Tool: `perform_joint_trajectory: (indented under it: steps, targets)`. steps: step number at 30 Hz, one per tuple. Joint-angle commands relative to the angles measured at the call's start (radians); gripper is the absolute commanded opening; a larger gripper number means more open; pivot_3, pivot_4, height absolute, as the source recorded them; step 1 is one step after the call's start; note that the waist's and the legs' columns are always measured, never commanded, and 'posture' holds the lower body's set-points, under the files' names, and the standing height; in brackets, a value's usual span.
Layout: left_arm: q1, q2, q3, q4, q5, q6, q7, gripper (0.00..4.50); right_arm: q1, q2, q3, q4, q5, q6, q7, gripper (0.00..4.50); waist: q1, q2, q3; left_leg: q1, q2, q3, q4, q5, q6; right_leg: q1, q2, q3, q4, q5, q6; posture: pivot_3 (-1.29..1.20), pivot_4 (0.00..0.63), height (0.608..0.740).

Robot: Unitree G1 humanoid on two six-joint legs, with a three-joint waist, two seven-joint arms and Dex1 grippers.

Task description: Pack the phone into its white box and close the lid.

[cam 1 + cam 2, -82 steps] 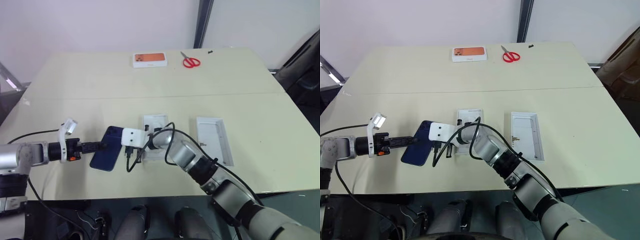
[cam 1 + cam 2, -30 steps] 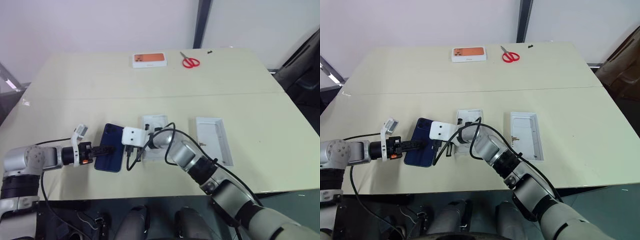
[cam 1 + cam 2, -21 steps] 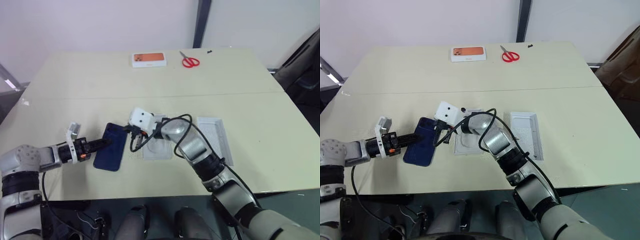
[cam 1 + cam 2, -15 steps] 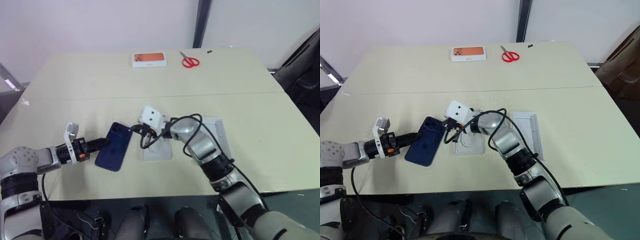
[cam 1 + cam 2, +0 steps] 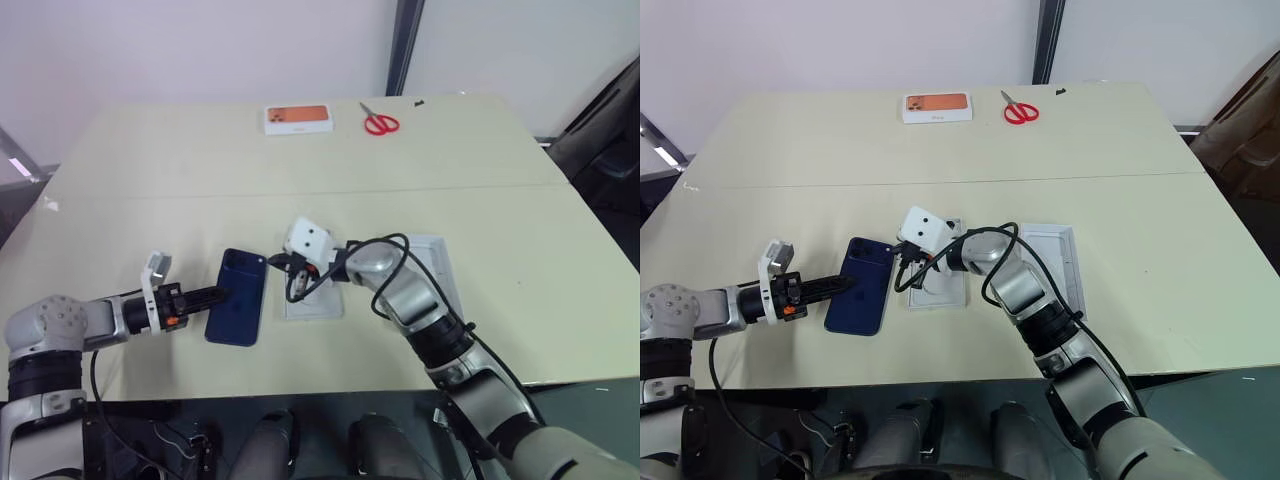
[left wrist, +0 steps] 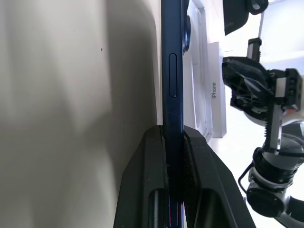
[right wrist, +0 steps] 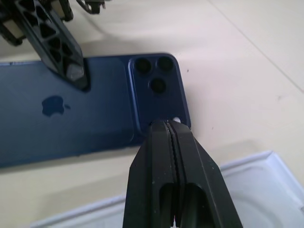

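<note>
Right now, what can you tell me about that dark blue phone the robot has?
The phone is a slim, dark navy slab with rounded corners, back side up, showing a logo and a raised camera bar across one end, with three lenses toward one side. Its finish looks smooth and slightly glossy; a long button sits on its thin edge. The left gripper pinches it by the edge, one finger on each face. The right gripper, shut, has its tip at the camera end. It sits just left of the white box.
</note>
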Motion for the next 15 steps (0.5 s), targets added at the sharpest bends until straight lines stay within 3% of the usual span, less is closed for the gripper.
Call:
perform_joint_trajectory:
  steps: [1,5,6,9,14,15]
  targets:
    - [-0.045,0.001,0.118,0.073,-0.044,0.024,0.022,0.01,0.025,-0.035,-0.036,-0.094,0.055,0.001,0.043,0.00,0.001,0.000,0.000,0.000,0.000,0.000,0.000,0.000,0.000,0.000,0.000,0.000,0.000,0.000,0.000,0.00,0.150,0.734]
    - [-0.082,-0.024,0.241,0.134,-0.091,0.063,0.061,0.01,0.103,-0.128,-0.054,-0.214,0.145,0.023,0.156,0.00,0.003,-0.001,0.001,-0.001,0.000,0.000,0.001,-0.002,0.004,0.000,0.000,-0.001,0.000,0.000,0.000,0.00,0.150,0.734]
    - [-0.080,-0.035,0.256,0.124,-0.099,0.071,0.070,0.00,0.116,-0.146,-0.058,-0.236,0.175,0.047,0.182,0.26,0.002,-0.001,0.001,-0.002,0.000,0.000,0.001,-0.002,0.004,0.000,0.000,-0.001,-0.001,0.000,0.000,0.00,0.150,0.734]
    - [-0.083,-0.079,0.303,0.090,-0.132,0.098,0.101,0.00,0.138,-0.195,-0.057,-0.265,0.188,0.040,0.210,1.24,0.004,-0.002,0.001,-0.002,0.000,0.000,0.002,-0.002,0.004,0.000,0.000,-0.001,0.000,0.000,0.000,0.00,0.150,0.734]
    - [-0.100,-0.164,0.356,0.017,-0.173,0.111,0.182,0.00,0.170,-0.281,-0.035,-0.305,0.183,-0.040,0.271,3.76,0.005,-0.003,0.001,-0.004,0.000,0.000,0.003,-0.002,0.004,0.000,0.000,-0.001,-0.001,0.000,0.000,0.00,0.150,0.734]
    - [-0.103,-0.178,0.360,-0.002,-0.183,0.117,0.192,0.00,0.176,-0.297,-0.024,-0.299,0.168,-0.064,0.279,3.76,0.006,-0.003,0.001,-0.005,0.000,0.000,0.003,-0.002,0.004,0.000,0.000,-0.001,0.000,0.000,0.000,0.00,0.150,0.734]
